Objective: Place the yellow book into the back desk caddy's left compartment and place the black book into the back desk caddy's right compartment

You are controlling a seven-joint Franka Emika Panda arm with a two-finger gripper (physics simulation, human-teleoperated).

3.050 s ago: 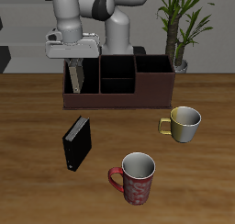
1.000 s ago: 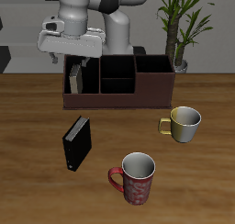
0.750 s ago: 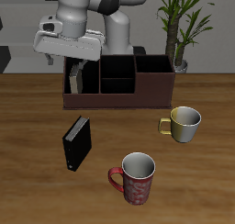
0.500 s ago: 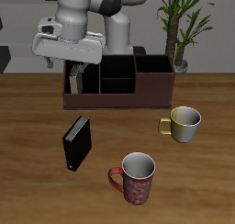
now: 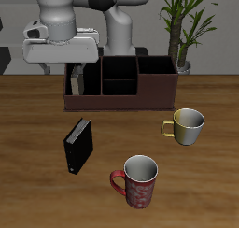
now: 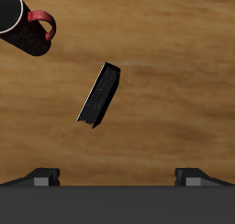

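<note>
The yellow book (image 5: 75, 80), pale grey-tan, stands upright in an end compartment of the back desk caddy (image 5: 119, 98), a long dark red-brown box. My gripper (image 5: 62, 64) hangs above that end, clear of the book, open and empty. In the wrist view its two fingertips (image 6: 41, 177) stand wide apart around the gripper's centre (image 6: 117, 178). The black book (image 5: 77, 145) lies on the wooden table nearer the front edge, apart from the caddy; the wrist view also shows the black book (image 6: 99, 95).
A red patterned mug (image 5: 137, 182) stands near the front edge, and the wrist view catches this red mug (image 6: 23, 21) too. An olive-yellow mug (image 5: 187, 126) sits in front of the caddy's other end. A potted plant (image 5: 183, 26) stands behind the caddy.
My gripper has risen from the caddy's end compartment and drifted a little outward. The yellow book stays in the compartment. The black book and mugs have not moved.
</note>
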